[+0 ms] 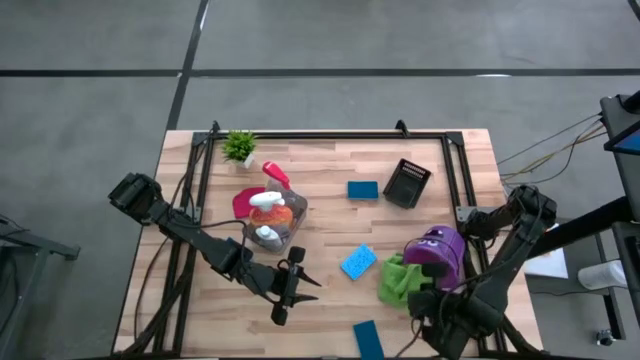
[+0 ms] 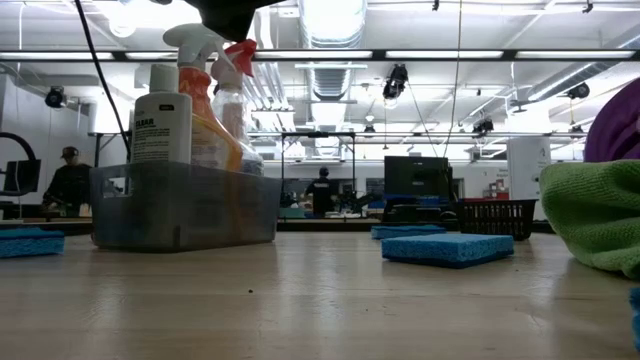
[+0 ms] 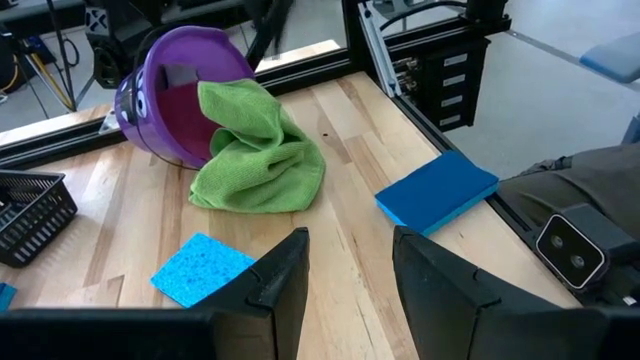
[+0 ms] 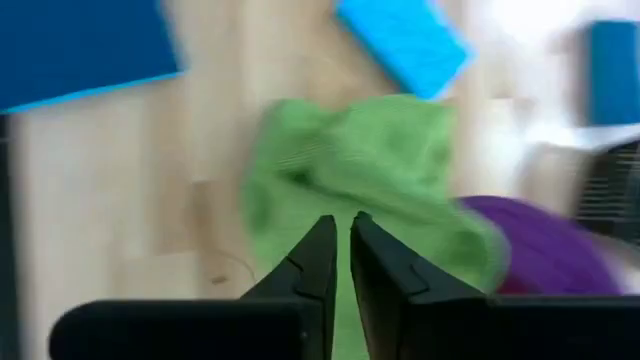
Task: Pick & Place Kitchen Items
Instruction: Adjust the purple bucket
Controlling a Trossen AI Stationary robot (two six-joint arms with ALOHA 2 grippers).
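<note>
**Hovering over the green cloth with a clenched claw**

Your right gripper sits at the table's near right corner, its fingers pressed together with nothing between them, poised above the green cloth. That cloth spills out of a purple bowl tipped on its side, touching it. Your left gripper waits near the front edge, left of centre, its fingers parted and empty.

You have three blue sponges on the wood: a light blue one just left of the cloth, a darker one at the front edge, another beside the black basket. The orange spray bottle stands in a clear bin with smaller bottles, a red cloth beside it.
</note>
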